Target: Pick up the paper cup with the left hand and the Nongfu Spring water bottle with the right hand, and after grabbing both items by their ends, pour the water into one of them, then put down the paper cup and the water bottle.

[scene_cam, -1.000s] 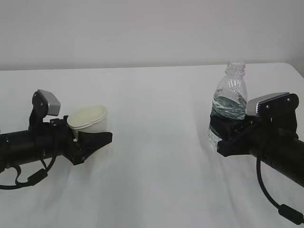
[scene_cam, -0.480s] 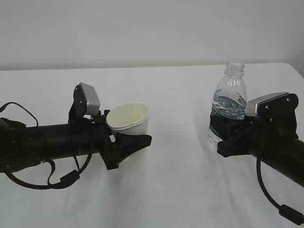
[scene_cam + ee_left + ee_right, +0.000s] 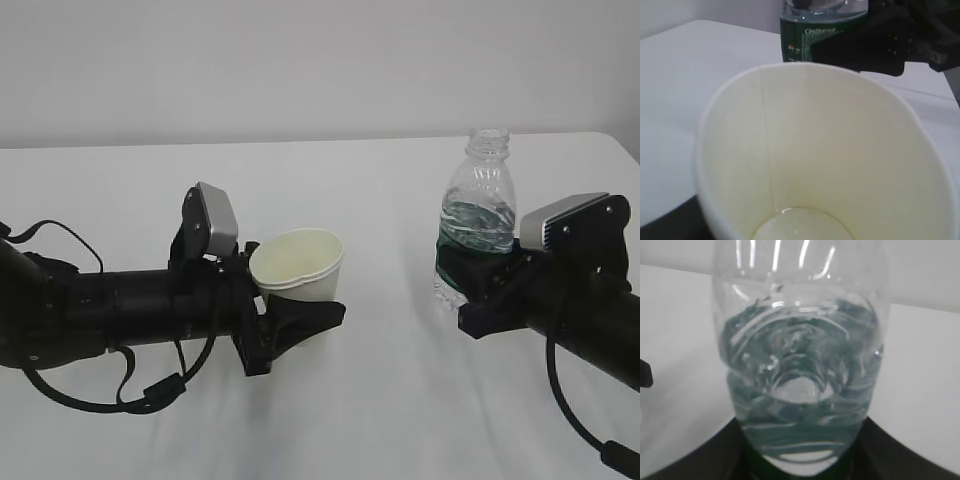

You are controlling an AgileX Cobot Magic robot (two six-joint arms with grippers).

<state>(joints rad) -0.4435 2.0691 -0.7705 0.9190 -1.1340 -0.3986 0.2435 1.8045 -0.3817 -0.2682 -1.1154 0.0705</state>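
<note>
Clear C'estbon water bottle (image 3: 478, 215) stands upright, neck up.

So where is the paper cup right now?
In the exterior view the paper cup sits left of centre, held upright in the left gripper, with the water bottle off to its right.

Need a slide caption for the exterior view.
Left hand holds paper cup; right hand grips uncapped water bottle upright.
</note>
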